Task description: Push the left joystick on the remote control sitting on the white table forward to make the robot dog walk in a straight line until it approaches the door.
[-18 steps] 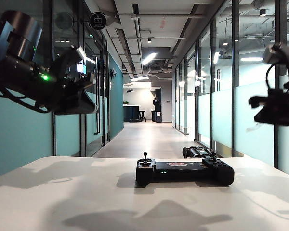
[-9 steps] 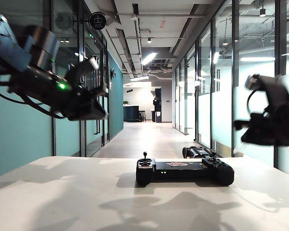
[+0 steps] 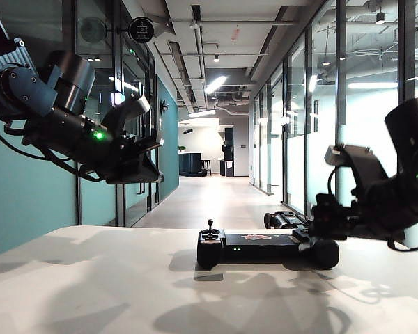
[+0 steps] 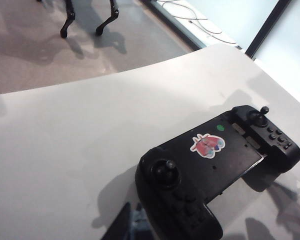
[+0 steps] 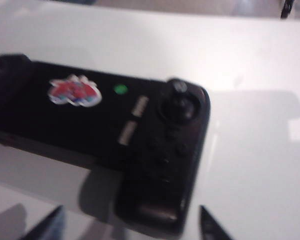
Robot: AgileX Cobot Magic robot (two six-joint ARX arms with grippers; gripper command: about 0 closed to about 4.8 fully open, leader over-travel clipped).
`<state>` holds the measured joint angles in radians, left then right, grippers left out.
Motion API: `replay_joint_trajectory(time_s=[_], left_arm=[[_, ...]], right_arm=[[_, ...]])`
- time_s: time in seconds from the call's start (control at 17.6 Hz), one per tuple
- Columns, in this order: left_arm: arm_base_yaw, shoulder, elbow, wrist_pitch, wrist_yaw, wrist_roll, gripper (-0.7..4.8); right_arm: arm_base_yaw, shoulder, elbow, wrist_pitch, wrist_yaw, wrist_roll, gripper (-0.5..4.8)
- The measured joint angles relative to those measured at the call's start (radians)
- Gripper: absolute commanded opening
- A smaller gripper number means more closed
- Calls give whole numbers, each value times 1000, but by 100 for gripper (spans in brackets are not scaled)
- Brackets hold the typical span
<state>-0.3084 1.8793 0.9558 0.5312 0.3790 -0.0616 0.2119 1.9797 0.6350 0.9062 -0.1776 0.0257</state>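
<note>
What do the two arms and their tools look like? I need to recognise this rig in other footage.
Both arms are black with bulky rounded joints and a green status light each. The left arm has a blue-grey bracket near its rear joint and thin black cables looping beneath. The right arm carries a looped black cable. The right tool shows dark pointed fingertips.

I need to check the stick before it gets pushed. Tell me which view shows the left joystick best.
The left wrist view: the left joystick is close and sharp on the remote control. The exterior view shows it small, in profile. The blurred right wrist view shows only the other stick.
</note>
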Motion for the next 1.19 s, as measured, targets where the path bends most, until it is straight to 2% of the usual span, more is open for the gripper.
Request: replay_joint_trajectory(time_s=[0.23,0.4,0.97,1.02,1.19], left_arm=[[-8,0,1,-1,0,0,-5],[-8,0,1,-1,12,0,-5],[-8,0,1,-1,19,-1,-5],[-8,0,1,0,19,-1,-5],[-8,0,1,-1,19,-2,-5]], right_arm=[[0,35,39,-17,24,3,390],[0,48,99,-113,23,3,390],[-2,149,200,-179,19,6,384],[-2,156,200,-177,19,5,358],[-2,167,203,-163,19,0,355]])
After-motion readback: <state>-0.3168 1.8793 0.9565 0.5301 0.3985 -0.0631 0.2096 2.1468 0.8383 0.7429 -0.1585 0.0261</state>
